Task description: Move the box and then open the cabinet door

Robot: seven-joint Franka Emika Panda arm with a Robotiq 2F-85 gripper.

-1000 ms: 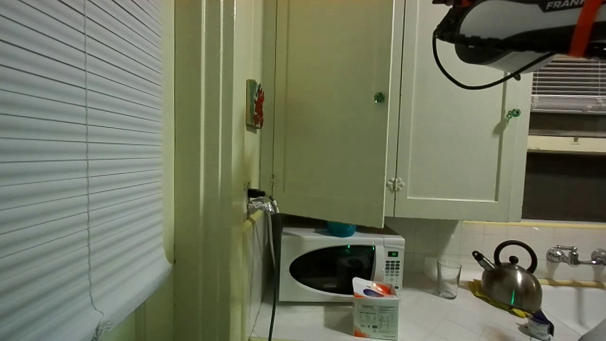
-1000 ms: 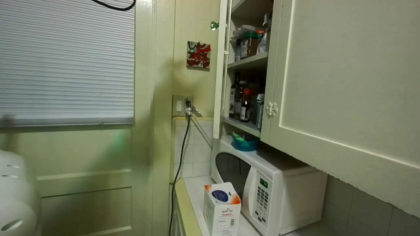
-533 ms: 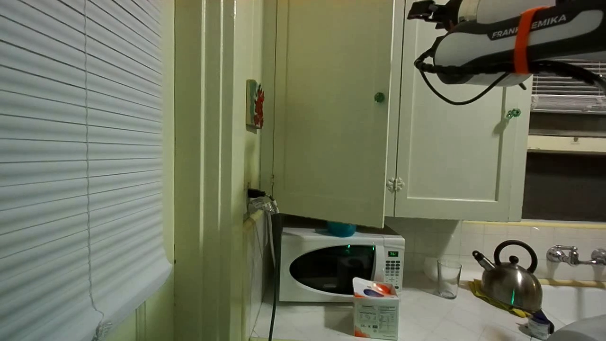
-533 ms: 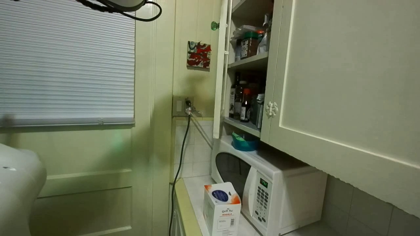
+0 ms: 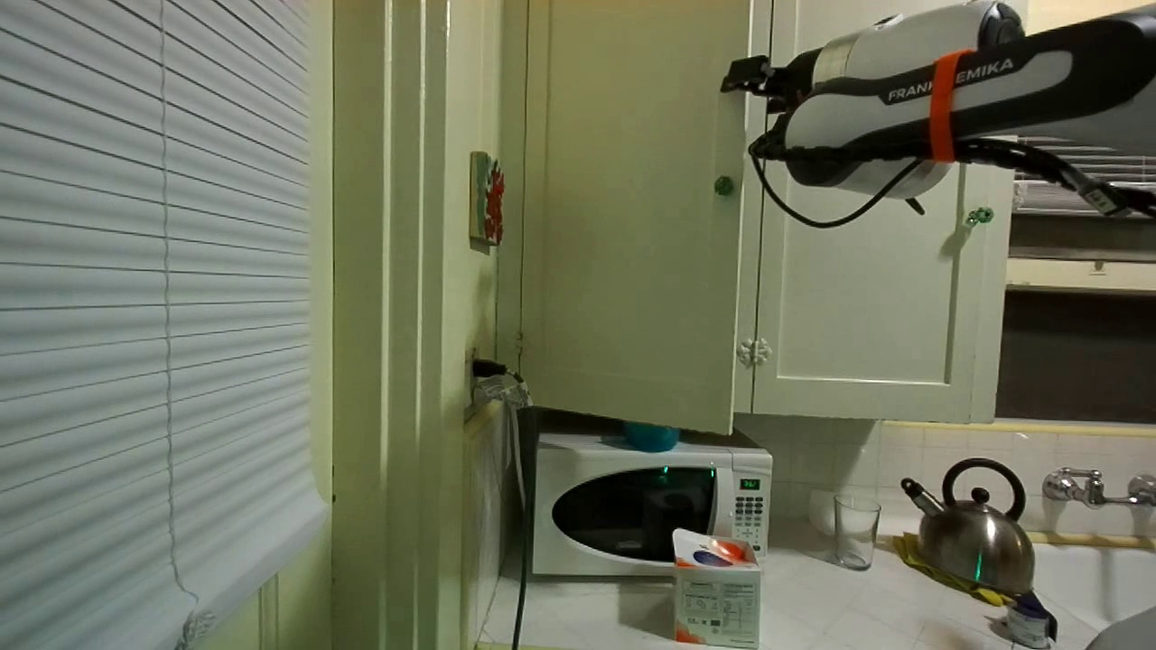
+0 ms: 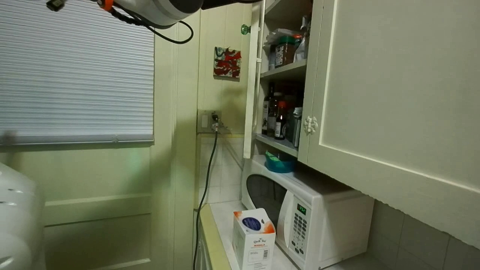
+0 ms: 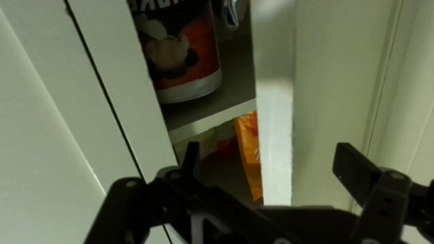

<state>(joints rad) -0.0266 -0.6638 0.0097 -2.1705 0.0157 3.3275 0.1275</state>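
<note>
- Cream-painted kitchen: on the white worktop [image 5: 578, 616], the box [image 5: 718, 605] stands upright, near side of the microwave [image 5: 623, 510].
- Cabinet door [image 5: 632, 221] ajar, at left.
- "MASALA" reads on the box; "FRANK" and "EMIKA" on the arm [image 5: 1048, 86], orange band [image 5: 942, 108] between.
- Wrist view: jaws spread wide, that door's edge showing between them.
- Beyond, a red tub [image 7: 183, 59], lettering cut off; an orange packet [image 7: 249, 149], partly hidden.

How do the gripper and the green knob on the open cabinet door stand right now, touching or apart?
Apart. An exterior view shows the gripper higher than the green knob, with a strip of cabinet door visible between them.
</note>
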